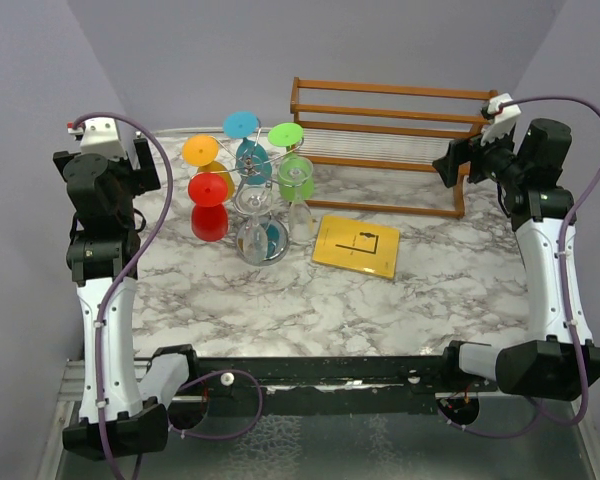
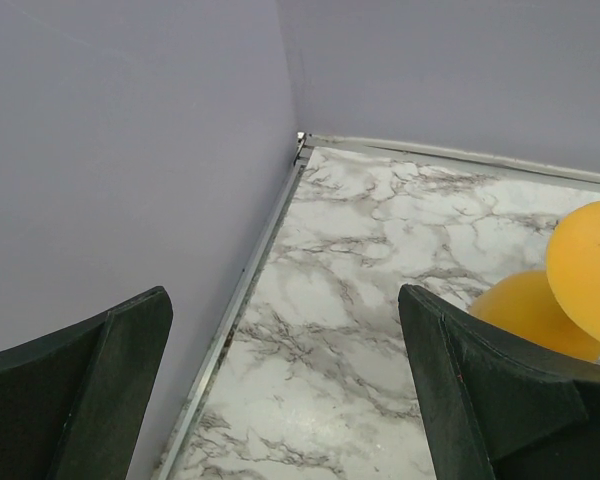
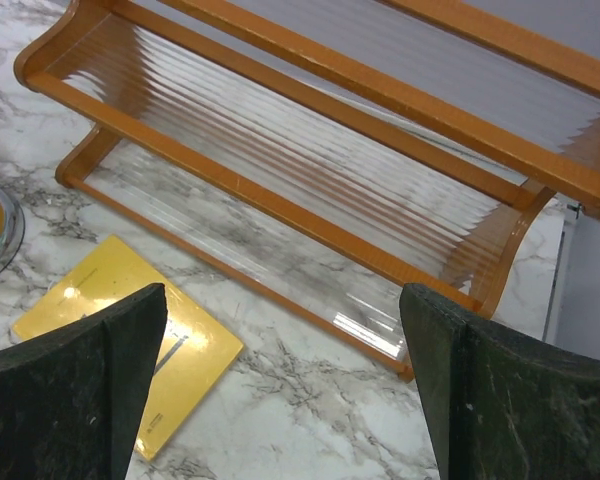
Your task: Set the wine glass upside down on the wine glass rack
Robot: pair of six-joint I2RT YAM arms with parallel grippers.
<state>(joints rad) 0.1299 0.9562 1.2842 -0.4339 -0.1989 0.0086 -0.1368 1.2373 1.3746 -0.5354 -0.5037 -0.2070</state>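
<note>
Both hands are wide open and holding nothing. The wine glass rack (image 1: 254, 190) is pretty loaded: orange wine glass (image 1: 200, 150) on its left, red wine glass (image 1: 209, 205) just in front of that one, blue wine glass (image 1: 244, 130) at the rack's back and green wine glass (image 1: 290, 150) on its right, all foot-up. There's clear glass low down by the rack's stem too, but I can't make out what it is. The left hand (image 1: 143, 170) hangs left of the rack, apart from it, over bare bench (image 2: 360, 300). The right hand (image 1: 452, 165) is well off to the rack's right, over the wooden shelf rack (image 3: 310, 150). A yellow booklet (image 1: 356, 246) lies flat just right of the rack's shiny base.
</note>
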